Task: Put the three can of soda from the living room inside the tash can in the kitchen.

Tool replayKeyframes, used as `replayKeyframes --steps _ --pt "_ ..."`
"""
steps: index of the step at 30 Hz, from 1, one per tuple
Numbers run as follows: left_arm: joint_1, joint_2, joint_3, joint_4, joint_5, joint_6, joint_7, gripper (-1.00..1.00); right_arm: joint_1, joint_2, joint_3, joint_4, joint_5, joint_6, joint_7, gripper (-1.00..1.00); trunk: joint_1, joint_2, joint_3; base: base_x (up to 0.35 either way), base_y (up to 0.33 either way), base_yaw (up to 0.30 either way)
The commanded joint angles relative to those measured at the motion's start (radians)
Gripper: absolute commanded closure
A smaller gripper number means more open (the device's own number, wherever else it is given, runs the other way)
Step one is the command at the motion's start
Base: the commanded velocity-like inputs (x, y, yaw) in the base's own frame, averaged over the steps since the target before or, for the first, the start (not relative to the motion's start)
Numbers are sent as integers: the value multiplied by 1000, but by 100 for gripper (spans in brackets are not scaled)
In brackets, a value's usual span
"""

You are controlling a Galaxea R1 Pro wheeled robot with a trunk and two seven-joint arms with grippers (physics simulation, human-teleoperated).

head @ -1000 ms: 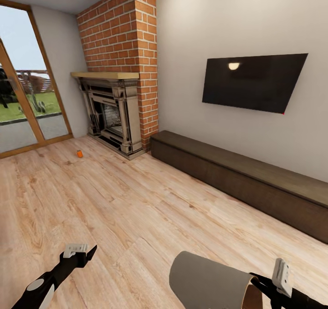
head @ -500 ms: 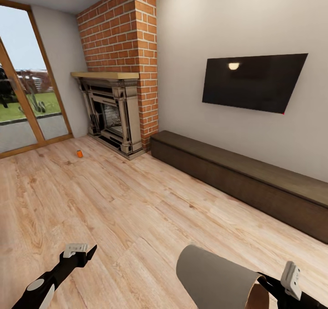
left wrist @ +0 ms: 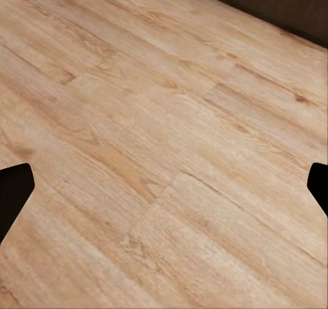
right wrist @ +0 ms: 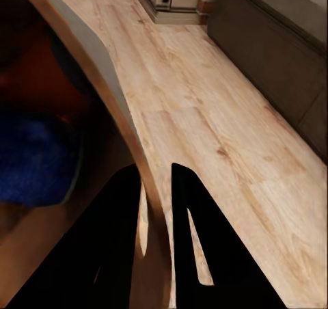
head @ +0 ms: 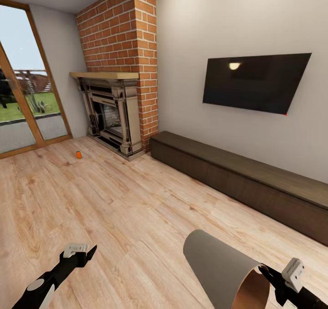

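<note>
Open plank floor [head: 114,208] ahead, apparently unobstructed; bench [head: 246,181] and fireplace [head: 111,113] along the walls.

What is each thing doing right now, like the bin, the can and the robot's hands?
Bin: tipped on its side, held by its rim.
Right gripper: shut on the bin's rim.
Left gripper: open, holding nothing.
Orange can: standing upright on the floor near the fireplace.
Television: dark screen, hanging on the wall.

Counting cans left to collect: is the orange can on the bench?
No, the orange can stands on the wood floor near the fireplace.
</note>
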Motion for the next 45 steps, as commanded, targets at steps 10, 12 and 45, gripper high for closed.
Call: replayKeyframes --steps 10,12,45 --pt "0 0 0 1 -1 0 0 -100 0 2 5 9 -2 -4 -28 100 0 0 0 318 4 0" --pt "0 0 1 2 -1 0 0 -100 0 7 6 11 -2 -4 -31 100 0 0 0 316 86 0" --pt "0 0 0 2 -1 0 0 -100 0 21 7 17 0 -4 -32 100 0 0 0 248 212 0"
